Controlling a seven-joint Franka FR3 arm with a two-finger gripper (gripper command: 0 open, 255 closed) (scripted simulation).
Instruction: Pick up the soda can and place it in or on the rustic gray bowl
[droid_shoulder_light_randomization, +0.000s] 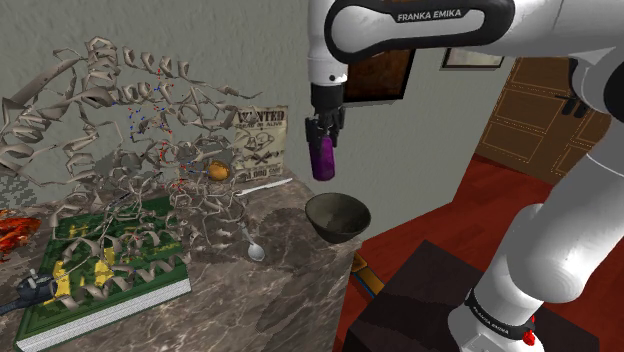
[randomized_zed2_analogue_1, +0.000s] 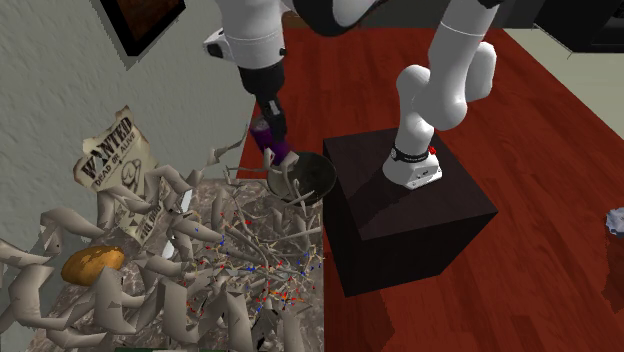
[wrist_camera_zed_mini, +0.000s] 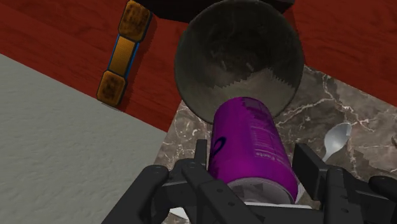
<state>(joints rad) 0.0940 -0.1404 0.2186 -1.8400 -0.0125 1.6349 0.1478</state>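
A purple soda can (droid_shoulder_light_randomization: 322, 156) hangs in the air with my black gripper (droid_shoulder_light_randomization: 322, 133) shut on it. It is just above and slightly to the shoulder view's left of a dark grey bowl (droid_shoulder_light_randomization: 336, 228), which stands near the marble counter's corner. In the wrist view the can (wrist_camera_zed_mini: 251, 149) is clasped between the two fingers (wrist_camera_zed_mini: 310, 167), its far end over the near rim of the bowl (wrist_camera_zed_mini: 216, 60). In the second exterior view the can (randomized_zed2_analogue_1: 285, 157) hovers beside the bowl (randomized_zed2_analogue_1: 326, 181), which pale ribbons partly hide.
A large tangle of pale ribbon shapes (droid_shoulder_light_randomization: 130, 130) covers much of the counter. A spoon (droid_shoulder_light_randomization: 254, 246) lies near the bowl, with a green book (droid_shoulder_light_randomization: 100, 270) at the shoulder view's left. A wanted poster (droid_shoulder_light_randomization: 262, 140) leans on the wall. An orange-and-blue object (wrist_camera_zed_mini: 124, 54) lies on the red floor.
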